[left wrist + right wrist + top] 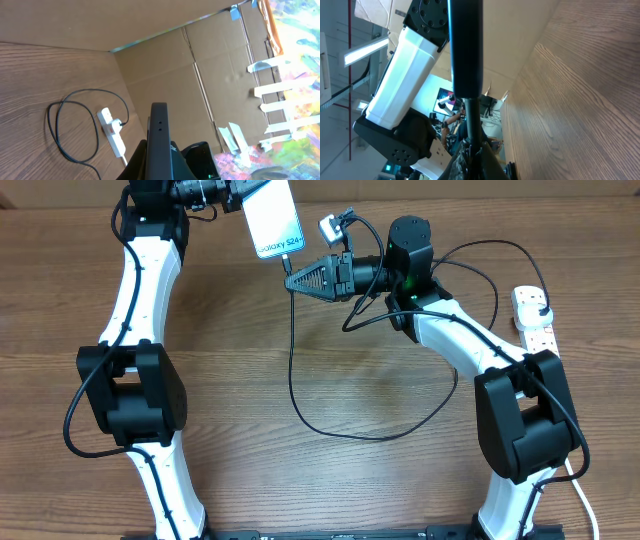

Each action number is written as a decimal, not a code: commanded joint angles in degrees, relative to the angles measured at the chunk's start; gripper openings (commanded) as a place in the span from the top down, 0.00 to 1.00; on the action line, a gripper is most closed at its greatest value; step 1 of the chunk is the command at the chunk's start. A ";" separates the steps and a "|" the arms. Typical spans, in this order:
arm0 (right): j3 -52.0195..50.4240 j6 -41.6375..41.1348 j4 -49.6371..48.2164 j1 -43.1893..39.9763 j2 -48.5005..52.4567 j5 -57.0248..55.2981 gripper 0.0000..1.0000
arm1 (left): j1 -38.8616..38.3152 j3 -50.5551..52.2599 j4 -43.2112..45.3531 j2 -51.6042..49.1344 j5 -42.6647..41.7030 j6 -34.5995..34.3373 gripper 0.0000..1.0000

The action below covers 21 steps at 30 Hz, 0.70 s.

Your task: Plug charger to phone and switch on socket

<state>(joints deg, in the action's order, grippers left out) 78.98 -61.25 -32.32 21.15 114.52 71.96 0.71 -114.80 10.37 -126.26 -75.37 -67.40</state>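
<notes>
The phone [272, 218], with its light blue screen facing up, is held off the table at the top by my left gripper [236, 192], which is shut on its upper end. Seen from the left wrist, the phone [159, 135] shows edge-on between the fingers of the left gripper [159, 157]. My right gripper [293, 281] is shut on the charger's connector end just below the phone's lower edge. In the right wrist view the connector [472, 120] rises from the right gripper [472, 150] to the phone's dark edge [466, 50]; I cannot tell whether it is seated. The socket [535, 318] lies at the right edge.
The charger's black cable [330, 430] loops across the middle of the table and back up to its plug head [541, 307] in the socket. The left wrist view shows the socket [112, 132] and cable [62, 137] beside a cardboard wall [165, 75].
</notes>
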 commanded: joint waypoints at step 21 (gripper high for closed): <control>1.25 -0.28 -0.42 0.15 0.37 -1.16 0.96 | -0.63 -0.68 0.13 0.26 -0.52 1.60 0.96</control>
<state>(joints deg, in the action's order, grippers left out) 78.98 -61.32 -32.29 21.15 114.52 71.96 0.71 -114.78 10.31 -126.26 -75.33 -67.13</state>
